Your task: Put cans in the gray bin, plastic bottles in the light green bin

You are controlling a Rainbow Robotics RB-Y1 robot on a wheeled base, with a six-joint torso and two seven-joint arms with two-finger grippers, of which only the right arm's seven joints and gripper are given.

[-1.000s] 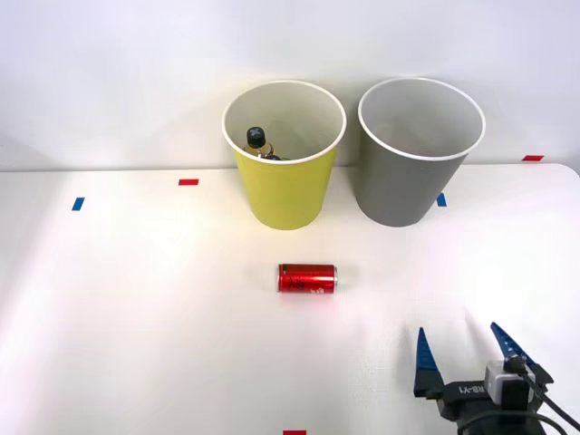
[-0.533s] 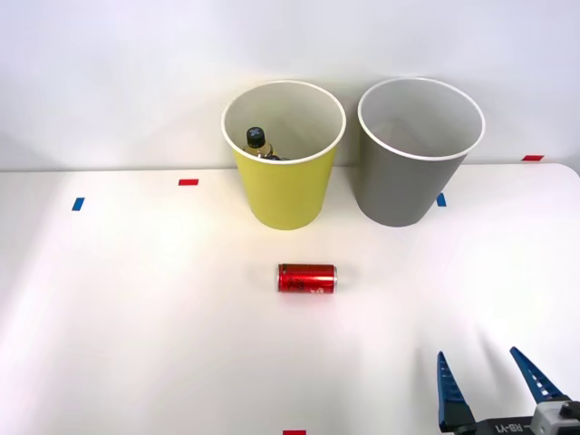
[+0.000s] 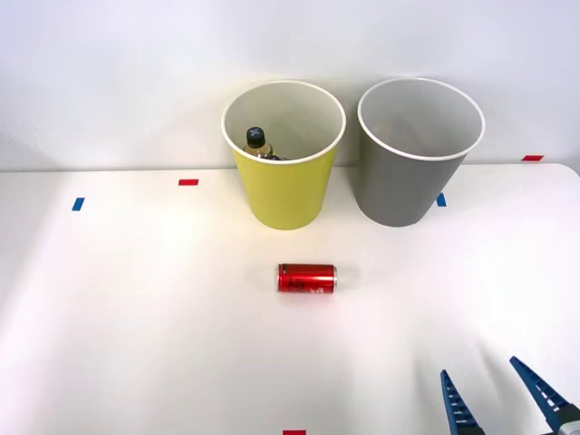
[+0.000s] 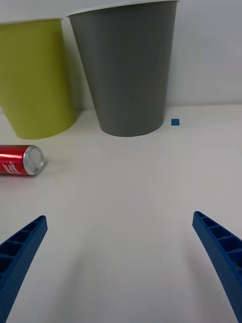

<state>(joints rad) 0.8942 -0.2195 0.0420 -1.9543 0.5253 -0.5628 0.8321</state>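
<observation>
Bottle [image 3: 258, 143] sits inside light green bin [image 3: 283, 195]; right pincer [image 3: 503, 394] is spread wide, holding nothing.

White lettering is seen on the small red slim metal can with silver top [image 3: 307, 277] lying on its side; it cannot be read. No other text is seen.

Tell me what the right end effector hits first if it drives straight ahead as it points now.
Probably the gray bin, dead ahead between the open fingers of the right end effector. The red can lies off to one side, likely missed.
</observation>
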